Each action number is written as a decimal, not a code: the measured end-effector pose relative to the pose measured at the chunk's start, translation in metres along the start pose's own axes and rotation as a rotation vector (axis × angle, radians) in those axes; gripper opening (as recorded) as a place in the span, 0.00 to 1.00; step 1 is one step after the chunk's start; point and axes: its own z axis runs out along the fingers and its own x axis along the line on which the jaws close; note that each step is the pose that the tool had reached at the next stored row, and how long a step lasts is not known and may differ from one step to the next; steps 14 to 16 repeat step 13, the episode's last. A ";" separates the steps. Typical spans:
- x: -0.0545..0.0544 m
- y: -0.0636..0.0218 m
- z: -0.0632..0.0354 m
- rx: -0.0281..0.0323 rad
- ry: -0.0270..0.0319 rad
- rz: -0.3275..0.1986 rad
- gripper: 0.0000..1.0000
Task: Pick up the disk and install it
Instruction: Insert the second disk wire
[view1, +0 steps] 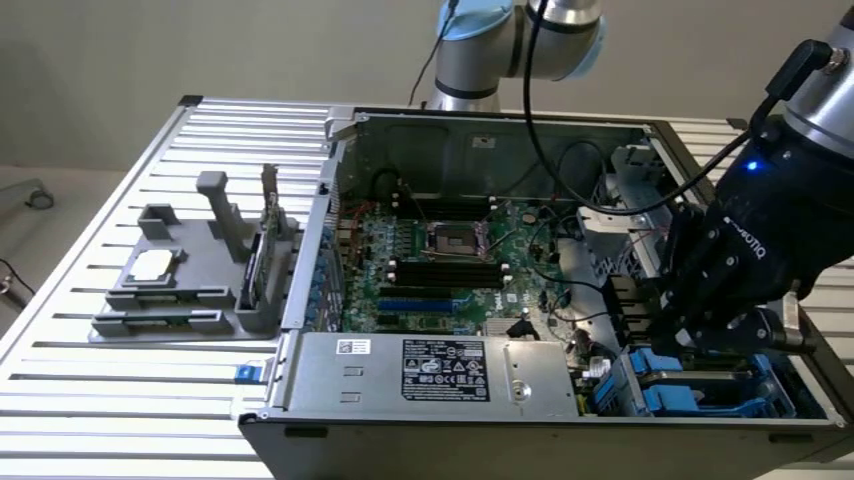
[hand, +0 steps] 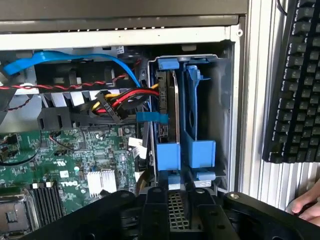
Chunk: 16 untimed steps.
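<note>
Gripper (view1: 721, 335): low over the drive bay at the open computer case's (view1: 467, 130) corner; fingers nearly closed; whether they are moving cannot be told.
Disk (hand: 167, 112): upright on edge in its blue carrier, seated in the bay beside the motherboard (hand: 60, 155).
Keyboard (hand: 295, 80): outside the case.

1. An open computer case (view1: 481, 130) lies on a slatted metal table (view1: 80, 400).
2. A green motherboard (view1: 441, 270) fills its floor.
3. A silver power supply box (view1: 441, 375) sits at the near edge.
4. A grey fixture (view1: 187, 290) stands at the exterior view's left.
5. A black keyboard (hand: 295, 80) lies beside the case.
</note>
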 end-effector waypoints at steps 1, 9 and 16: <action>0.000 -0.0016 -0.0008 0.0000 0.0001 0.000 0.21; 0.000 -0.0054 -0.0026 0.0001 0.0030 0.000 0.11; 0.000 -0.0054 -0.0026 0.0001 0.0029 0.000 0.11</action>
